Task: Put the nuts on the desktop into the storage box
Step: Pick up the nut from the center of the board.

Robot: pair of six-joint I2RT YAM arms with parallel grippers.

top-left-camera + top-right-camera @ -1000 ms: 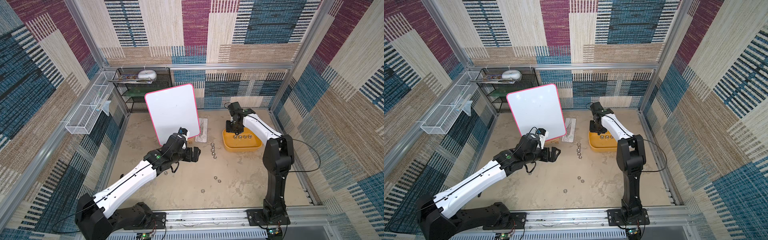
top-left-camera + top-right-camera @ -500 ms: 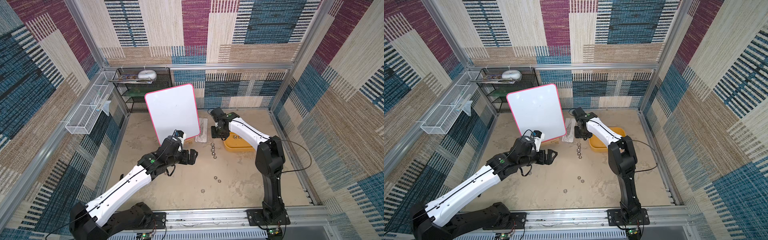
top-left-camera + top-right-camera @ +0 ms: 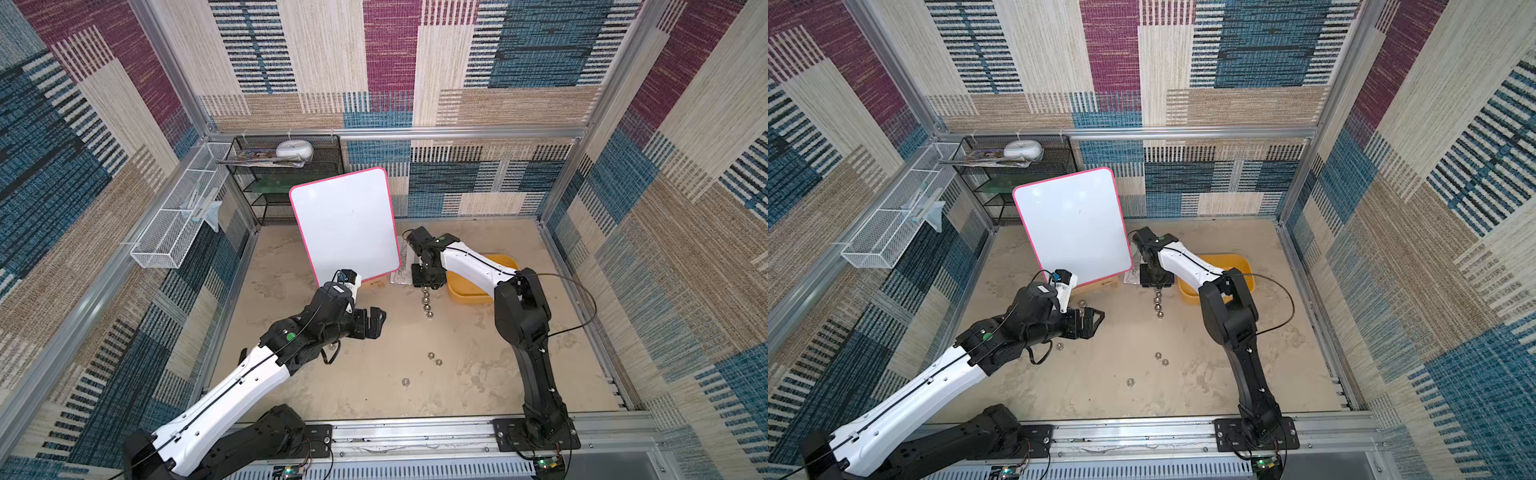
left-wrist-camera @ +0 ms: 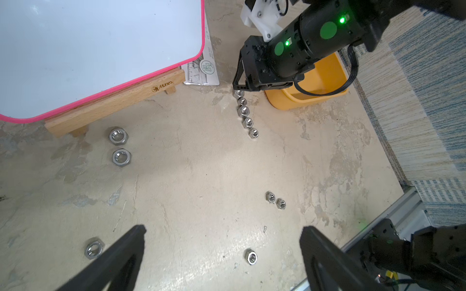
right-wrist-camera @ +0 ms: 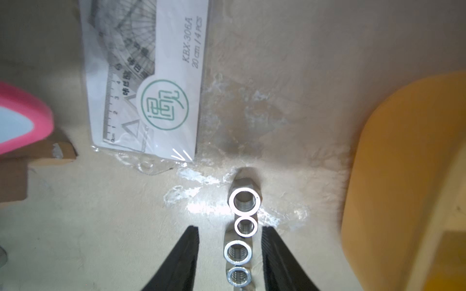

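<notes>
In both top views the left tool [image 3: 374,322] hangs wide open above the tabletop [image 3: 353,386] and the right tool [image 3: 424,283] points down at a row of nuts [image 3: 427,302] just beside the box [image 3: 469,296]; the left wrist view shows more nuts [image 4: 118,136] scattered apart; the right wrist view shows the right tool [image 5: 230,228] set narrow, straddling that row with gaps either side

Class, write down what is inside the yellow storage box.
Only bare yellow floor shows inside the storage box; the right arm covers the rest, so anything lying there is hidden.
</notes>
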